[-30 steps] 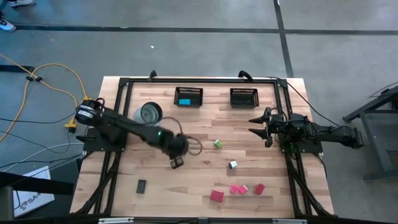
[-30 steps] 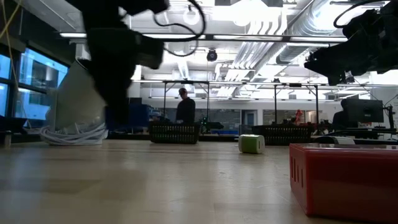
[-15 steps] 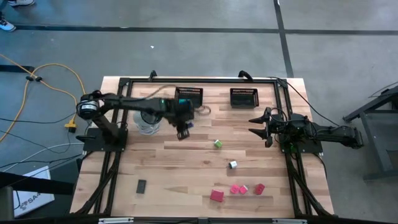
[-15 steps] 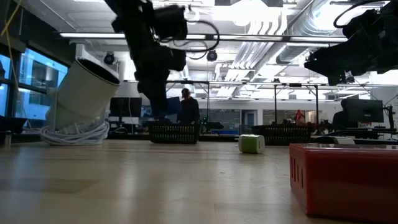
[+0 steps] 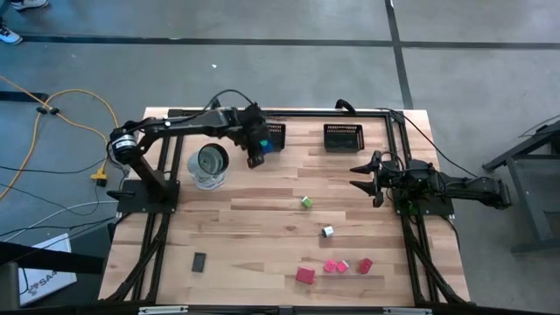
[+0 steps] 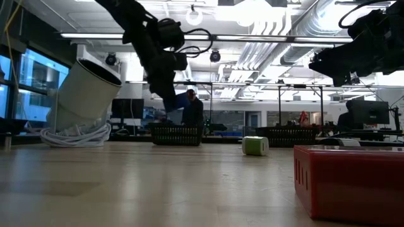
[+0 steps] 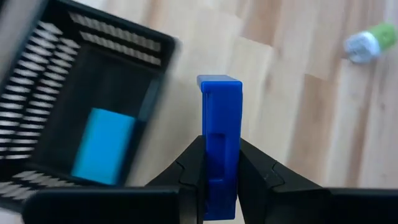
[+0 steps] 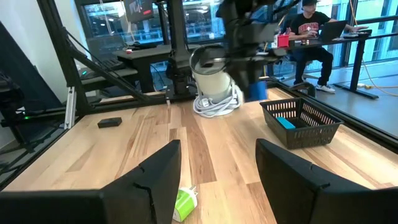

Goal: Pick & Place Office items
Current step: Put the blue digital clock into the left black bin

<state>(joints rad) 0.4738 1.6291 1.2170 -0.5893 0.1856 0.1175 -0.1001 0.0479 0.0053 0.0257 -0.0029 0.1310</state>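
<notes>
My left gripper [image 5: 255, 158] is shut on a blue block [image 7: 219, 124], one of the office items, and hangs just before the near rim of the left black mesh basket [image 5: 265, 136]. A teal block [image 7: 104, 146] lies inside that basket. On the table lie a green piece [image 5: 306, 202], a white one [image 5: 327, 232], several pink and red ones [image 5: 335, 266] and a black one [image 5: 199, 261]. My right gripper [image 8: 217, 180] waits open at the right side [image 5: 360, 175], with nothing between its fingers. My left gripper pinches the blue block's two broad flat sides [image 7: 219, 177] between its two fingers, at the end nearest the wrist. The rest of the block sticks out past the fingertips [image 7: 255, 165]. The fingers slant downward. The block is lifted clear of the table [image 6: 182, 101].
A white cylinder with a coiled cable [image 5: 210, 164] stands left of the left gripper. A second black mesh basket [image 5: 343, 137] sits at the far right. A big red block [image 6: 350, 180] fills the low view's near right. People sit in the room beyond.
My left gripper has carried the blue block from the middle of the table toward the far edge, rising a little and rolling as it went. It now hangs beside the left basket, still shut on the block. The right arm has kept still.
</notes>
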